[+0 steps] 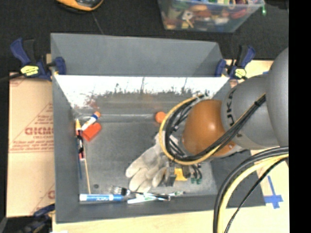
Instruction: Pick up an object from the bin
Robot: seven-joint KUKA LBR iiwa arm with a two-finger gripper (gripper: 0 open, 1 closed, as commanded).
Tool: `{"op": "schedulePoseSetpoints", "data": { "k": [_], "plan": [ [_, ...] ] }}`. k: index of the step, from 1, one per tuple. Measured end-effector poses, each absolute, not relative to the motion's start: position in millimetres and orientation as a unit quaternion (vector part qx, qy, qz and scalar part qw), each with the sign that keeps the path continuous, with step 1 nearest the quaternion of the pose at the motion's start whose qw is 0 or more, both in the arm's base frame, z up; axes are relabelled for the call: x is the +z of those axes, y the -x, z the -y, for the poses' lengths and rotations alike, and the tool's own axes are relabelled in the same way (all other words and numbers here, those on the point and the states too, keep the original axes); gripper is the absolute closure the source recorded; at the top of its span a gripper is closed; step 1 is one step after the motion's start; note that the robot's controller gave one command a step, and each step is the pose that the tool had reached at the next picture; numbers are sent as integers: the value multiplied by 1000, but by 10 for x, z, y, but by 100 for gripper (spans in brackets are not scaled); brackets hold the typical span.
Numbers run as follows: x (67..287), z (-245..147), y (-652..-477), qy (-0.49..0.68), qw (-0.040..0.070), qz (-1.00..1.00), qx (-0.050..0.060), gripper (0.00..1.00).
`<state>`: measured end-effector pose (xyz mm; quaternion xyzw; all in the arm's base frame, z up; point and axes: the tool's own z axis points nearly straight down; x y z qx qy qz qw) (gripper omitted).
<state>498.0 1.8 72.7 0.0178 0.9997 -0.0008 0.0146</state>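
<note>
White glove [144, 168] lies under the arm's down-pointing claw [170, 175], whose opening cannot be told.

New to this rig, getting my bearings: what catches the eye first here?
The arm's orange cover looms over the bin's right half, its gripper low at a white glove's right edge, near the front. A red-orange block lies at the left wall, a blue marker along the front edge.

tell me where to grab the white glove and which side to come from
Probably the bunched palm of the white glove, pinched from straight above: it lies limp and flat on the bin floor, offering no edge from the side, and its splayed finger ends are thin.
</note>
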Motion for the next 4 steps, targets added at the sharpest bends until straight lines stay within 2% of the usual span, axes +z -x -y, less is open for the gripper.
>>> {"op": "schedulePoseSetpoints", "data": {
  "k": [1,2,3,4],
  "plan": [
    [1051,3,-4953,-12,17,-1000,-1,100],
    [1776,-147,-4930,-8,17,-1000,-1,100],
    [1778,-147,-4930,-8,17,-1000,-1,100],
    [2828,-15,-4796,2,16,-1000,-1,100]
  ]
}}
